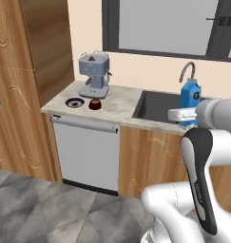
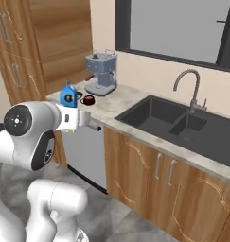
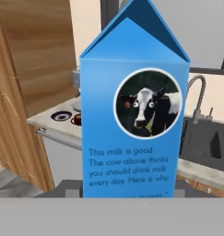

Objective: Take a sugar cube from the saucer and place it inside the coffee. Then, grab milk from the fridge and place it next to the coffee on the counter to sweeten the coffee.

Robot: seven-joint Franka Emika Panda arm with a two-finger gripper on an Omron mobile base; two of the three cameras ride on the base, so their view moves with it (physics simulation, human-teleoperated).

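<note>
Milk point(image 3: 134, 120) held upright in pincer point(image 1: 183, 115), airborne, well short of tabletop point(image 1: 117, 102). Coffee point(image 1: 94, 104) beside saucer point(image 1: 74, 102); sugar step unverifiable. You must set carton next to cup.

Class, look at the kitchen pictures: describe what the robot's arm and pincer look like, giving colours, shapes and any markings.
The arm is made of glossy white rounded tube segments with dark grey-black bands at the joints. One round joint cap is dark with a small centre mark. The pincer has a pale, boxy body. No cables show.
</note>
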